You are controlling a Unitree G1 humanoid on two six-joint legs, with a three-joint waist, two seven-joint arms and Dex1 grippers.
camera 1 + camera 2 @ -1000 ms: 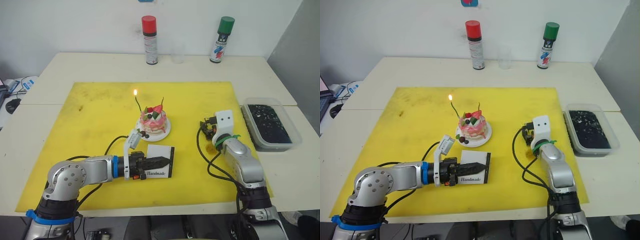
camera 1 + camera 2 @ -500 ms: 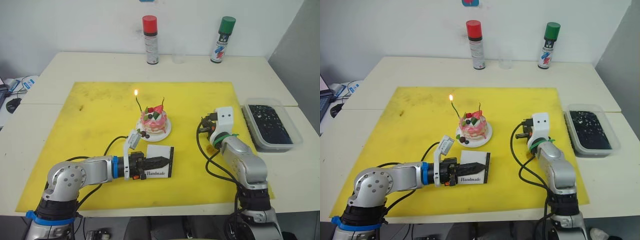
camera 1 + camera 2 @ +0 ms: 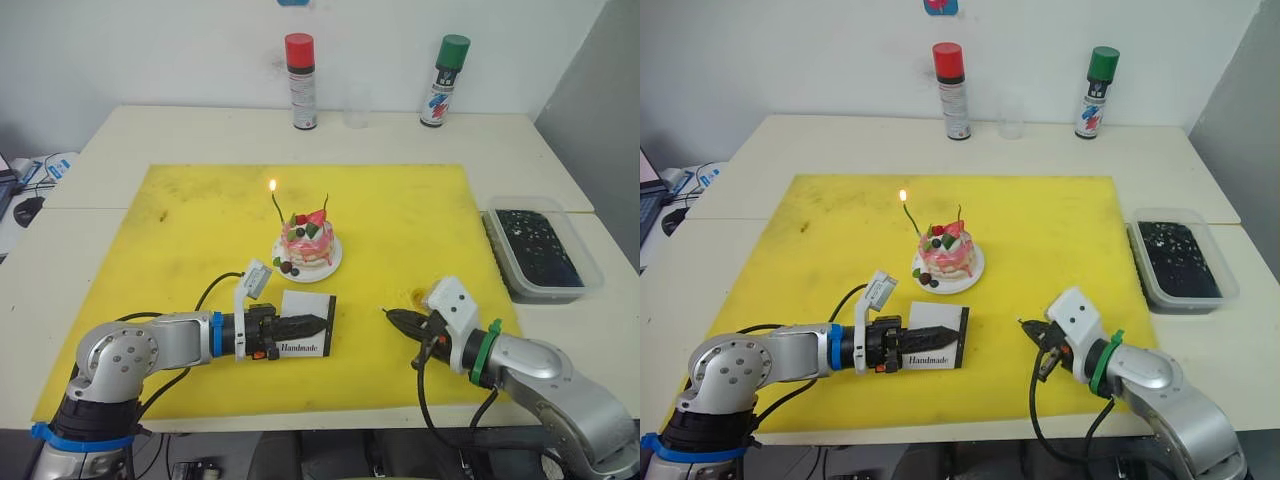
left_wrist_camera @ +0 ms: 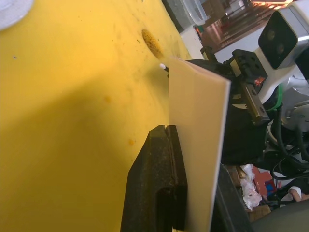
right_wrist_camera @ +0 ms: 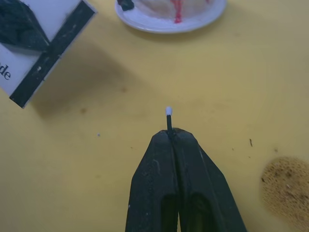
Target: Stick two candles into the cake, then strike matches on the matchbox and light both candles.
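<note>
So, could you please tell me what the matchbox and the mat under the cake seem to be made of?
The matchbox looks like thin matte card: flat white faces, printed script, a dark rough strip on one edge. The mat looks like soft yellow sheet, perhaps foam or rubber; it lies flat, dull and stained.

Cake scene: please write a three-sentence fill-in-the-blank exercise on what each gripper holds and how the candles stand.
1. The left gripper holds the ____.
2. The right gripper, jaws shut, pinches a ____ with a white tip.
3. On the cake, ____ of the two candles burns.

Missing words: matchbox; match; one
</note>
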